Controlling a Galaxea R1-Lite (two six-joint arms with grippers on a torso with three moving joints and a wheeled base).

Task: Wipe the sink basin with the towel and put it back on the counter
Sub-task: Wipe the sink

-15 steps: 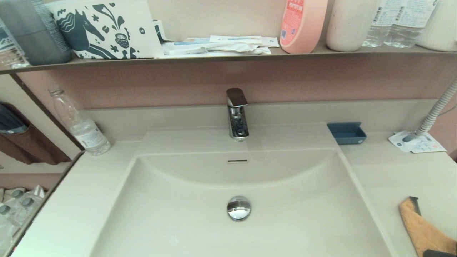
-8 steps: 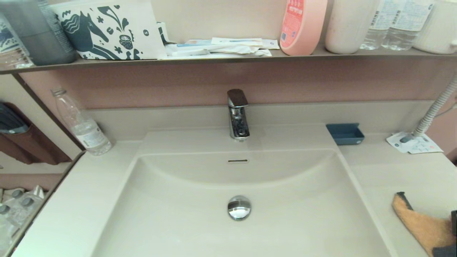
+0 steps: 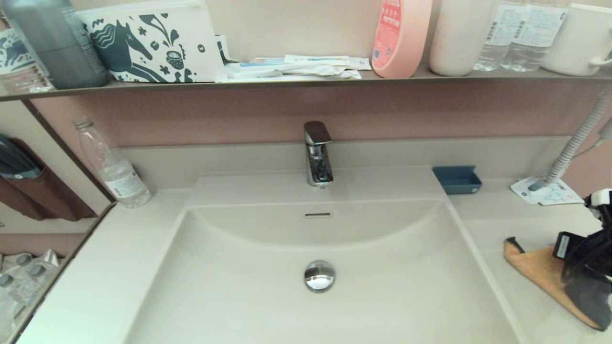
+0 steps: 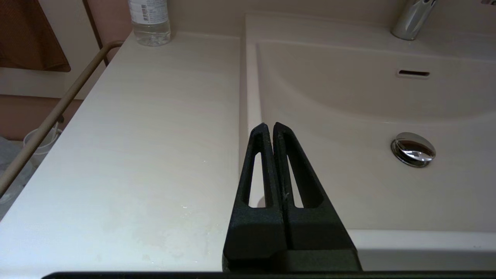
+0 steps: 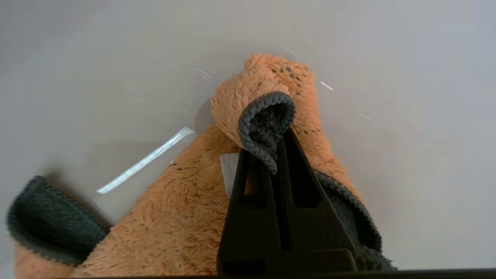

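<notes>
The cream sink basin [image 3: 267,306] fills the middle, with its chrome drain plug [image 3: 319,275], slot overflow [image 3: 318,215] and faucet [image 3: 317,153]. The orange-and-grey towel [image 3: 530,265] is on the counter [image 3: 521,224] right of the basin. My right gripper [image 3: 581,274] is over it and is shut on a bunched fold of the towel [image 5: 174,217], with the grey edge curling out at the gripper's tips [image 5: 271,151]. My left gripper [image 4: 270,126] is shut and empty, low at the basin's front left rim [image 4: 248,97]; the head view does not show it.
A clear water bottle [image 3: 112,167] stands on the counter at the back left. A small blue tray [image 3: 456,180] and paper cards under a ribbed hose [image 3: 542,191] sit at the back right. The dark shelf [image 3: 306,82] above carries bottles, a printed pouch and paper packets.
My right gripper has come into the head view from the lower right, still shut on the towel. The towel's tip has shifted toward the basin and a grey part now shows.
</notes>
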